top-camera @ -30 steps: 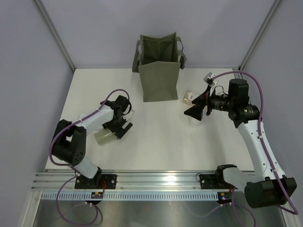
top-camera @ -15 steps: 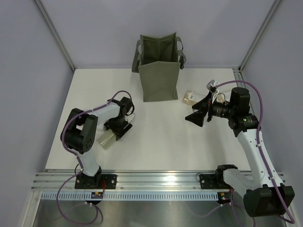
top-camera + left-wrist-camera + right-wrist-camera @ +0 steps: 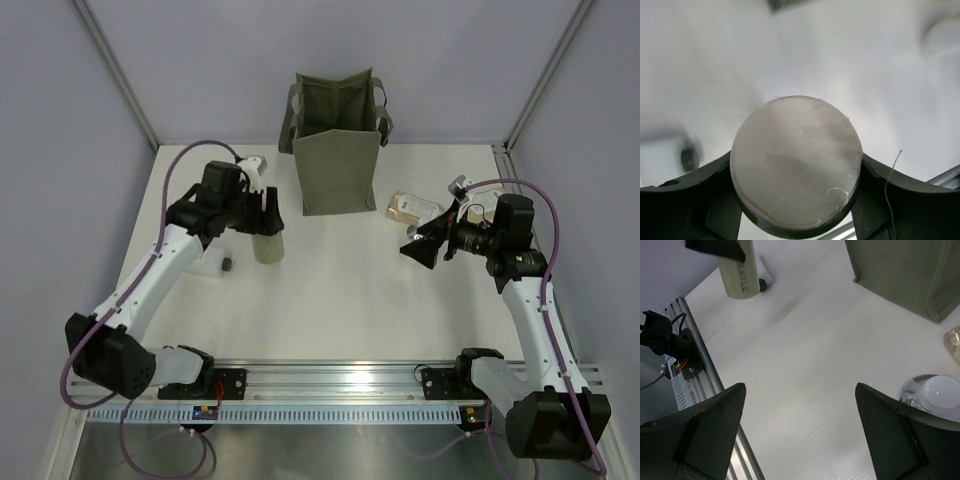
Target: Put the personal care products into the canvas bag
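Holding the pale green bottle (image 3: 267, 246) by one end, your left fingers (image 3: 264, 218) pinch it tight, and it looks lifted off the bench (image 3: 330, 300), just left of the canvas bag (image 3: 338, 170) and not over it. Watch that grip: the bottle is round and smooth (the left wrist view shows only its round end between the two fingers), so it may slip or swing if you move fast. The bag is soft and tall, so a low carry could bump its side and tip it, or catch a handle. Go up high first, then let go over the open top. Your right fingers (image 3: 420, 245) are spread wide with nothing in them, near a beige pouch (image 3: 410, 208); a quick swing there could knock the pouch away.
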Controlling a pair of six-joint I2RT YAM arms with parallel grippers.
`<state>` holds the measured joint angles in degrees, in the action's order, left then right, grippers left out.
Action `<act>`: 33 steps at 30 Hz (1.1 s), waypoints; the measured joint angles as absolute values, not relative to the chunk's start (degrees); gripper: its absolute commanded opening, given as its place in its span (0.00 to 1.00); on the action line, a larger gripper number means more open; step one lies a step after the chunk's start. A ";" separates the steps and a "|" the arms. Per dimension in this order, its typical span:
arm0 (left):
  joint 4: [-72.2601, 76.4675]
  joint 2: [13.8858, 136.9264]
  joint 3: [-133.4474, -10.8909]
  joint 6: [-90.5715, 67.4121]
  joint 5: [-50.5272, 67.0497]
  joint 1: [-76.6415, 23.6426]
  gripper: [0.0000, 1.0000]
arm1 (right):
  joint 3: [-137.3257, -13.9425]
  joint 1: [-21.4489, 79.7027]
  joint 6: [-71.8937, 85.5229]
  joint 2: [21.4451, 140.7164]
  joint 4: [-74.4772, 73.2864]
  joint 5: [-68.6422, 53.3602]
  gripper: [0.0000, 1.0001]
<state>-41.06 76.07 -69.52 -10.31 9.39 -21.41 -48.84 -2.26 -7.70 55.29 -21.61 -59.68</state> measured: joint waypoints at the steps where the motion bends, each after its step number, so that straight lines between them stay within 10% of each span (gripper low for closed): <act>1: -39.07 74.46 -70.74 -12.43 10.94 -21.17 0.00 | -48.53 -2.57 -7.70 55.29 -21.52 -59.68 1.00; 9: -22.28 77.78 -87.37 -31.81 18.96 -20.67 0.00 | -46.89 -3.62 -7.22 55.13 -19.53 -59.68 1.00; 19: -8.73 114.63 -128.53 -41.69 11.86 -21.50 0.00 | -44.73 -4.78 -6.00 53.34 -17.28 -59.59 1.00; 28: -12.62 123.11 -126.63 -26.70 -0.60 -23.77 0.00 | -43.83 -5.10 -6.44 50.41 -17.21 -59.22 1.00; 31: -14.61 123.11 -125.95 -19.35 -5.39 -25.28 0.09 | -43.79 -5.10 -6.66 50.41 -17.23 -59.11 0.99; 33: -15.03 123.11 -125.95 -15.27 -8.23 -26.24 0.35 | -43.79 -5.13 -6.96 50.43 -17.32 -58.96 1.00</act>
<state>-15.03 123.11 -125.95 -15.27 -8.23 -26.24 -43.79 -5.13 -6.96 50.43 -17.32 -58.96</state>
